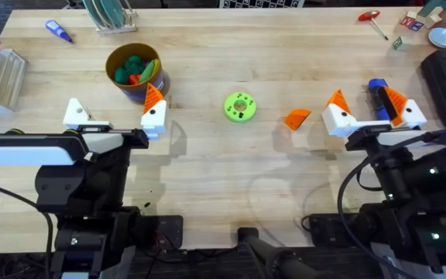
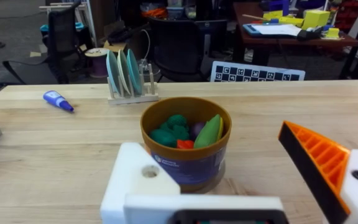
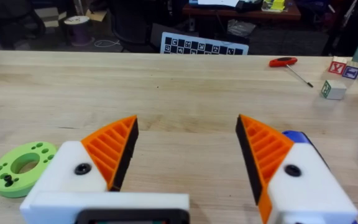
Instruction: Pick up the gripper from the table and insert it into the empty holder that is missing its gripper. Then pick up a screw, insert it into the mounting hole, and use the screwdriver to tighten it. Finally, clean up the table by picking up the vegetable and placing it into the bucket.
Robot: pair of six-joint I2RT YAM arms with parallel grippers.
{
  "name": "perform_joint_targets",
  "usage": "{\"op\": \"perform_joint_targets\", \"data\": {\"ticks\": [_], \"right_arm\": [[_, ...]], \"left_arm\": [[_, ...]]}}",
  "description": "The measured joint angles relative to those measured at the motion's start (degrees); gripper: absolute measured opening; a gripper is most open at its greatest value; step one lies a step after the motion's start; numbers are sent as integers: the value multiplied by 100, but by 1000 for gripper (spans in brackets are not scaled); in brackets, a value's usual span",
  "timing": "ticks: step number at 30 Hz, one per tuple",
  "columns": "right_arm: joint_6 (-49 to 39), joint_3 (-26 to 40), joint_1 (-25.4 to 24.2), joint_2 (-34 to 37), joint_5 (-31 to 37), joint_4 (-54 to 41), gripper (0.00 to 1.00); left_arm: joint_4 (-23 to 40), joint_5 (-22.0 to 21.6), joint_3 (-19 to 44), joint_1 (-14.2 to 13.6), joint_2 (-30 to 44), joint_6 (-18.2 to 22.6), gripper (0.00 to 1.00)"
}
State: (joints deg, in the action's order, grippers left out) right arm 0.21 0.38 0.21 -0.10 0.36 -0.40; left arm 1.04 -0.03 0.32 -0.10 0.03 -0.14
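Big pale wooden table (image 1: 207, 178) carries the whole scene, and both dark arms sit low at its near edge. On the left, the left gripper (image 1: 114, 116) hangs with its jaws wide apart, and here's the odd one: the holder, a bare white plastic block (image 1: 76, 114) with a mounting hole, no orange tip on it, while the opposite finger wears its orange ribbed wedge (image 1: 154, 96). Just beyond it stands the small round yellow-orange bucket (image 1: 134, 71), with green and red vegetable pieces (image 2: 185, 130) lying inside. Over on the right, the right gripper (image 1: 366, 105) is spread open too, both orange tips in place, and the blue pen-shaped screwdriver (image 1: 379, 98) lies on the table between its fingers, close to the outer one. Mid-table, the flat green disc (image 1: 240, 107) holds small dark screws. Between disc and right gripper rests the loose orange wedge-shaped fingertip (image 1: 296, 118), untouched on the wood
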Motion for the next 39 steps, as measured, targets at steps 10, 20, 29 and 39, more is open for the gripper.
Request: {"op": "perform_joint_targets", "data": {"ticks": [10,20,29,39], "right_arm": [[22,2,0,0,-2,-20,964],[41,401,0,11,110,-857,964],[39,2481,0,1092,235,-3038,964],[39,3515,0,2340,236,-3271,964]], "left_arm": [[-2,0,0,-2,2,13,979],[1124,-348,832,-2,145,-234,982],[3903,-972,3811,-2,2382,-593,982],[4599,-1010,4784,-2,4798,-621,981]]}}
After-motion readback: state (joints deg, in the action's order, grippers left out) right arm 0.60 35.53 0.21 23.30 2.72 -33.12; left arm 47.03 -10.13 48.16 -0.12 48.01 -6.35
